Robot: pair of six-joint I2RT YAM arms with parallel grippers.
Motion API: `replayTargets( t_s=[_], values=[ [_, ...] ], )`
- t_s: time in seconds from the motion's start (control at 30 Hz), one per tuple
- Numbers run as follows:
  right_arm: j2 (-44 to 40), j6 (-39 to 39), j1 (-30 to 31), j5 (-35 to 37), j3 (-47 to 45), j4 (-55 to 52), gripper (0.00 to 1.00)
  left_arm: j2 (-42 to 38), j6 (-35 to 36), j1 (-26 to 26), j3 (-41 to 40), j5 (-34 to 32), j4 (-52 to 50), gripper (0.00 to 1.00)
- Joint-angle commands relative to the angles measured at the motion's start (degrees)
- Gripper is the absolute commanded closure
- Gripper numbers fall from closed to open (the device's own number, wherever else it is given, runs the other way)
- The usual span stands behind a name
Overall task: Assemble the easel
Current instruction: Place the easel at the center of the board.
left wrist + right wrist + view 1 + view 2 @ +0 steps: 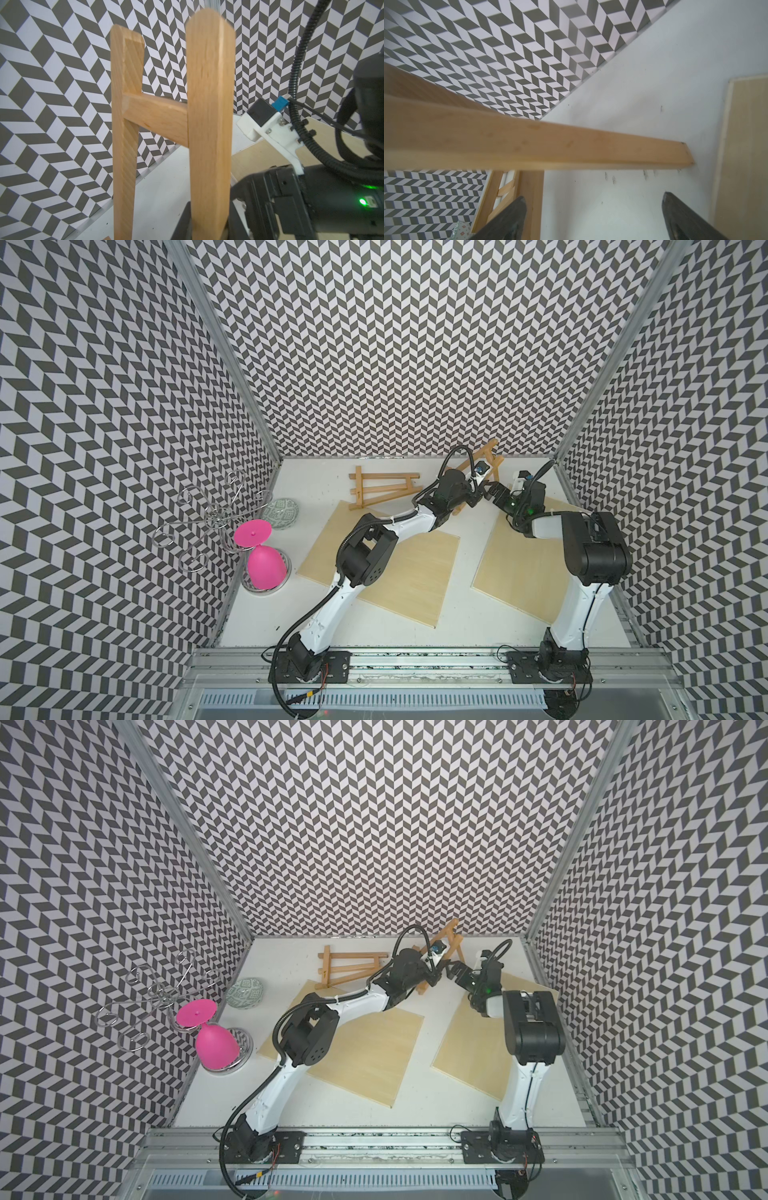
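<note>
Past the large plywood board [399, 572], the left gripper [207, 228] is clamped tight on one upright of the wooden easel [209, 116], standing it near the back wall. The right gripper [593, 218] gapes wide and empty, just beside a slanting leg [571, 145]. It should probably close squarely on that leg and spread it gently. Parts of the easel's legs are hidden behind the wrists in both top views. A second easel [382, 487] lies flat to the left.

Both top views look down from high up and share the whole white counter [461, 614]. The left wrist view sits very close to the pale wooden easel frame [209, 124]. The right wrist view looks down at the counter from close by.
</note>
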Motion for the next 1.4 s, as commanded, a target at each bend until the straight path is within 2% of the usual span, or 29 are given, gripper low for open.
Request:
replayTargets(
  t_s=[0.0, 0.17, 0.63, 1.23, 1.37],
  values=[
    [-4.2, 0.8, -0.1, 1.7, -0.9, 2.4, 0.01, 1.0, 0.2, 1.3, 2.1, 1.8, -1.9, 1.0],
    [-7.7, 0.5, -0.2, 5.2, -2.1, -0.7, 0.01, 1.1, 0.2, 2.2, 2.7, 1.2, -4.8, 1.0],
    [-16.1, 1.0, -0.1, 8.0, -6.6, -5.5, 0.01, 2.5, -0.6, 4.1, 6.1, 2.1, -10.8, 1.0],
    [-23.4, -0.2, 1.2, 9.8, -10.3, -8.5, 0.01, -0.1, 0.6, 4.5, 7.0, 1.9, -14.4, 0.51],
    [-25.2, -0.4, 1.4, 10.1, -10.5, -9.5, 0.01, -2.4, 0.1, 4.3, 5.9, 2.2, -14.6, 0.44]
  ],
)
